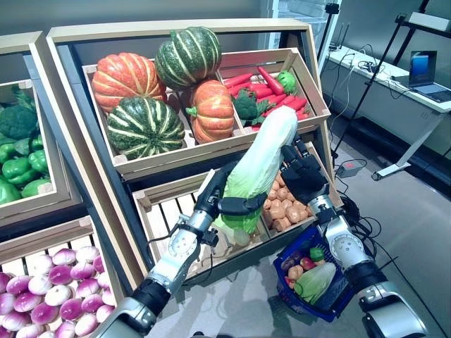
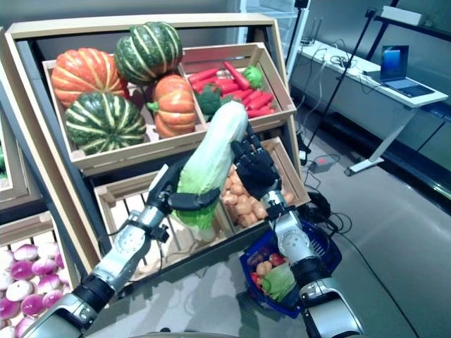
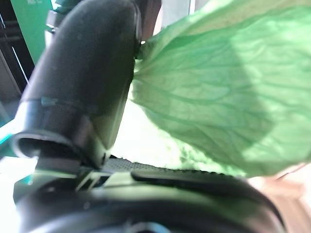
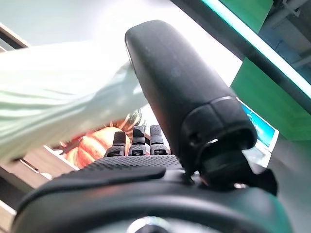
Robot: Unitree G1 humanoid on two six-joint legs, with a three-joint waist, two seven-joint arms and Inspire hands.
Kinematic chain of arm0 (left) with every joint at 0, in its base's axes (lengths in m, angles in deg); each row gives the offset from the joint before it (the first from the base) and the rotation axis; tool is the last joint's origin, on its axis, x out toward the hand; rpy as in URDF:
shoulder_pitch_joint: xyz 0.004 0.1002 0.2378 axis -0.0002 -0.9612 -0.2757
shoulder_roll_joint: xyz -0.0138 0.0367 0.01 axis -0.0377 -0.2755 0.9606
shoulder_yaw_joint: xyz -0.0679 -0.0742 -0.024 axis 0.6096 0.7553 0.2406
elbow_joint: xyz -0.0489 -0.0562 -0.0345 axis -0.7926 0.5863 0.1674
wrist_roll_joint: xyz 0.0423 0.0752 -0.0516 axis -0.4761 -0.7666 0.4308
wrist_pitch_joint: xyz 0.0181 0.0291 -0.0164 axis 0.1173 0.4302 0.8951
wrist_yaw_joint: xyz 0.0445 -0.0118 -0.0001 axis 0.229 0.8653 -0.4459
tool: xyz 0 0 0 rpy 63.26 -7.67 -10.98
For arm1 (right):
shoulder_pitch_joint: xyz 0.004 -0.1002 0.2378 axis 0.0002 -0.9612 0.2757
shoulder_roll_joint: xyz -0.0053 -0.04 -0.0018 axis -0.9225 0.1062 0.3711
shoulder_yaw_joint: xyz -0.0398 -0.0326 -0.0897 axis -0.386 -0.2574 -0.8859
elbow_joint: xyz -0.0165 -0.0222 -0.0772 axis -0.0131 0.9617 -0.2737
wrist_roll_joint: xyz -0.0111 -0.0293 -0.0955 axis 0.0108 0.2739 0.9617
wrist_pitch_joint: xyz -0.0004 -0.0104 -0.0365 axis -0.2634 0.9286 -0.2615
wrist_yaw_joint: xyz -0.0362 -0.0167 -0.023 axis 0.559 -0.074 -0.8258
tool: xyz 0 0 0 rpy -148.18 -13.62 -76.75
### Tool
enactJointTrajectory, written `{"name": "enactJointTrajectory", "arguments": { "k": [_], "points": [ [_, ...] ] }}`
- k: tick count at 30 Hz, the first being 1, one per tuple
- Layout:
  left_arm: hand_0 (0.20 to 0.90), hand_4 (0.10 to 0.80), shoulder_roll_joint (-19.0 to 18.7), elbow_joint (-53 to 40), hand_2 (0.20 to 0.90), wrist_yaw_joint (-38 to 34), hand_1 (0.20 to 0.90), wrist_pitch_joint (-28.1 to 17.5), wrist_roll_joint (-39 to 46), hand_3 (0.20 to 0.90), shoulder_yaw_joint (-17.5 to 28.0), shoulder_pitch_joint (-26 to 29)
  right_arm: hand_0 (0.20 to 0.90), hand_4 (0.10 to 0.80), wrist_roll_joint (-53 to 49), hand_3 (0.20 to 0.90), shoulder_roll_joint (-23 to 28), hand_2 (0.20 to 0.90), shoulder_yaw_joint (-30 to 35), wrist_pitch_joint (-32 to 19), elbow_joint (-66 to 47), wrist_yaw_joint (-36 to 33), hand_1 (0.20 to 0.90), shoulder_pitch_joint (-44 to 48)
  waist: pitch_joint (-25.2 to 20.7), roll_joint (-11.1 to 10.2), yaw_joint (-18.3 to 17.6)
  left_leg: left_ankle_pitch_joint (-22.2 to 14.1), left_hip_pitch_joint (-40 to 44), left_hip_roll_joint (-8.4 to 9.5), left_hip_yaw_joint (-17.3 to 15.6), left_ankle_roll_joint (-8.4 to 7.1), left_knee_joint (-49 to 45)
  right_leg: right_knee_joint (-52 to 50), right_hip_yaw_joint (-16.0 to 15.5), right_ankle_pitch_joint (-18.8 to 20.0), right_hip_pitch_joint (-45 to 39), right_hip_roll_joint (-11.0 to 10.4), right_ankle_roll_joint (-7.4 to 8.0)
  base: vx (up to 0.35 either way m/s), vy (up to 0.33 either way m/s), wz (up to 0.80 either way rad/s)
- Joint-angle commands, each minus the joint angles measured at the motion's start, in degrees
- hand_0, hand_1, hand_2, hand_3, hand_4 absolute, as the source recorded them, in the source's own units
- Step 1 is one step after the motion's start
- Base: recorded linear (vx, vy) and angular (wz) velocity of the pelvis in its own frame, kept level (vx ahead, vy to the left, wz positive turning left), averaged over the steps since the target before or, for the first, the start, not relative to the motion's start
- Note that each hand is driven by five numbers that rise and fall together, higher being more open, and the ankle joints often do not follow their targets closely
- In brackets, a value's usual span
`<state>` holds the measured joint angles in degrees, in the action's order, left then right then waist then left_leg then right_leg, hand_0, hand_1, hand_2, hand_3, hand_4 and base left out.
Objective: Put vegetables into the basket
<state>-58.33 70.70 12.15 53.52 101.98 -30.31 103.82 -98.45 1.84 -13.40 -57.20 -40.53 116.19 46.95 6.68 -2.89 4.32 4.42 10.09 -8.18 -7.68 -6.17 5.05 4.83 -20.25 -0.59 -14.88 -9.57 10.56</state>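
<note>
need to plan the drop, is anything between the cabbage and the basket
The left hand holds the napa cabbage up before the shelves; the blue basket sits on the floor below. The right hand and its forearm stand beside the cabbage, over the basket, partly in the way.

Pale green napa cabbage point(image 1: 259, 163), tilted upright before the crates; blue basket point(image 1: 340, 295) (already part-filled) on floor.
</note>
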Motion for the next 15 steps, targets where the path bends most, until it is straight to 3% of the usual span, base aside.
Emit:
{"name": "enactJointTrajectory", "arguments": {
  "k": [1, 10, 15],
  "points": [
    [0.3, 0.4, 3.35, 2.1, 0.3, 9.2, 0.3, 2.34, 2.95, 0.3, -5.79, 3.34, 0.9, 0.8, -5.69, 0.9, -2.86, 0.9, 2.39, -4.03, -7.69, 10.42, 0.9, 15.0, -4.16, 0.62, 0.44, -5.58, 1.73, 0.58, -0.17, 0.8, -0.05, -2.2, -0.07, 0.26, 0.95, -0.9, -3.14, -0.013, -0.013, -0.06],
    [0.3, 0.4, 4.58, 1.78, 0.3, 11.45, 0.3, 5.64, 2.5, 0.3, -5.57, 2.47, 0.9, 0.8, -6.52, 0.9, -3.75, 0.9, 2.62, -4.13, -9.94, 11.28, 0.9, 15.34, -4.02, 0.49, 0.53, -5.44, 1.58, 0.57, -0.28, 1.11, -0.05, -2.16, 0.38, 0.4, 1.17, -0.88, -3.2, -0.002, -0.003, -0.01],
    [0.3, 0.4, 3.72, 0.81, 0.3, 11.28, 0.3, 3.79, -2.51, 0.3, -6.38, 3.42, 0.9, 0.8, -4.81, 0.9, -3.65, 0.9, 2.09, -3.81, -9.91, 10.93, 0.9, 15.05, -3.97, 0.54, 0.43, -5.42, 1.53, 0.54, -0.22, 1.22, -0.05, -2.09, 0.64, 0.44, 1.25, -0.84, -3.19, 0.0, 0.0, 0.0]
  ]
}}
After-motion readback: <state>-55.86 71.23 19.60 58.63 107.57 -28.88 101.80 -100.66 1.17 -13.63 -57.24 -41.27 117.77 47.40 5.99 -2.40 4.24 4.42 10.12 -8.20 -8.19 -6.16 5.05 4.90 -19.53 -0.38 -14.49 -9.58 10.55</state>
